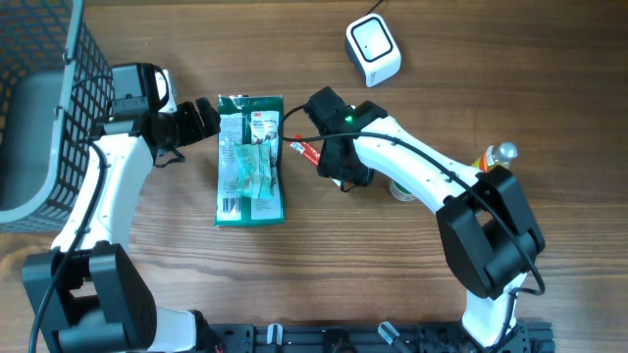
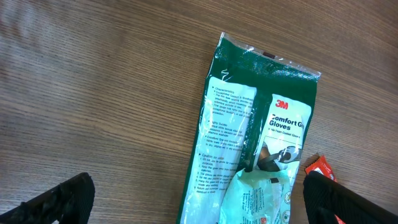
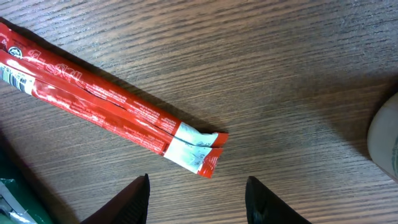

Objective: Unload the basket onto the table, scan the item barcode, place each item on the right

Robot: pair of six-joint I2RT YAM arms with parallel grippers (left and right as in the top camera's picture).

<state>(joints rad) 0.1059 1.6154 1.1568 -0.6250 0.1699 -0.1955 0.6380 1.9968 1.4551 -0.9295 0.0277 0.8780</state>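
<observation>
The left end effector (image 1: 203, 120) gapes wide beside the glove pack (image 1: 250, 162). The right end effector (image 3: 198, 202), half-spread and empty, hovers beside the red sachet (image 3: 106, 115).

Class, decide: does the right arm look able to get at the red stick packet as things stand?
Probably yes: the right gripper hangs open close by the red stick packet, with nothing lying over it.

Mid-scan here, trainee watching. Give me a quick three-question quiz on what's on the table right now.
1. True or false: the flat green plastic glove packet stands upright.
2. Which thing lies nearest the right end effector? A) long red foil stick packet B) white cube scanner C) grey mesh basket
3. Fill in: the left end effector is ____.
Key: 1 false; 2 A; 3 open.
</observation>
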